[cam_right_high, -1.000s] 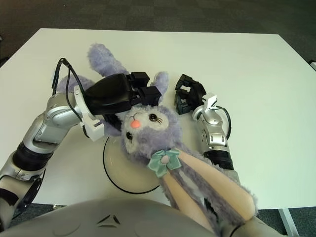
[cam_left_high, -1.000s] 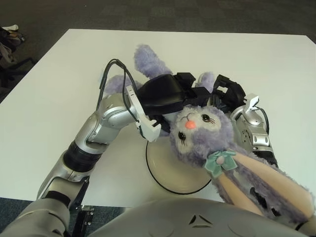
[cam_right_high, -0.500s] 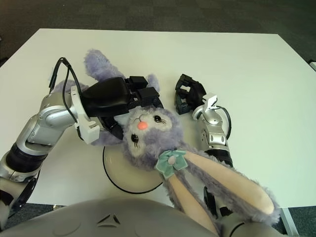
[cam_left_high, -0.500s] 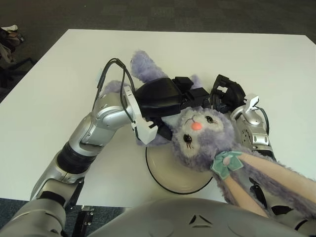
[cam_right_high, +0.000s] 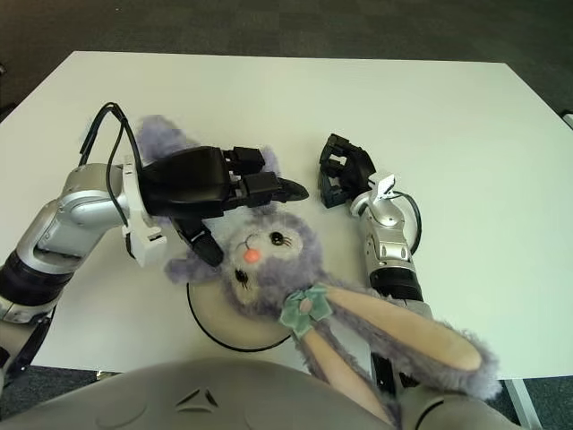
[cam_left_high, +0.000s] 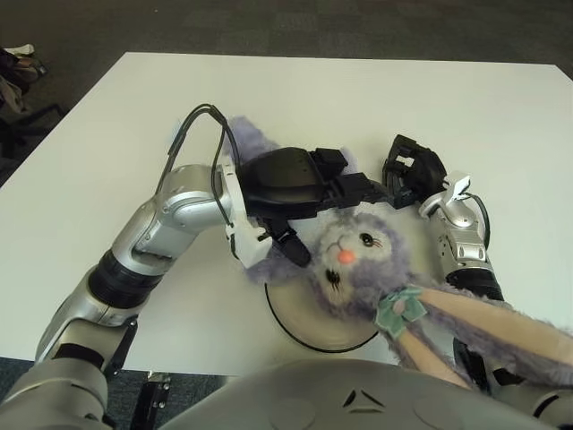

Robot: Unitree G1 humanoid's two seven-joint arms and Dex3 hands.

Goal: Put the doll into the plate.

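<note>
The purple plush rabbit doll (cam_left_high: 354, 255) lies with its head on the cream plate (cam_left_high: 295, 336), which has a black rim and sits near the table's front edge. The doll's body stretches up-left under my left hand (cam_left_high: 324, 193). That hand's fingers reach out straight over the doll's head, and its thumb points down beside the body. The long ears trail to the lower right over my right forearm, with a teal bow (cam_left_high: 400, 307) at their base. My right hand (cam_left_high: 410, 168) shows just right of the doll's head, fingers curled, holding nothing.
The white table (cam_left_high: 466, 98) stretches bare behind and to both sides of the arms. Its front edge runs just below the plate. Dark carpet lies beyond the table, and my own torso fills the bottom of the views.
The doll has come down and its head now lies on the plate. My left hand's fingers have uncurled from the doll and straightened. The right hand has stayed put.
</note>
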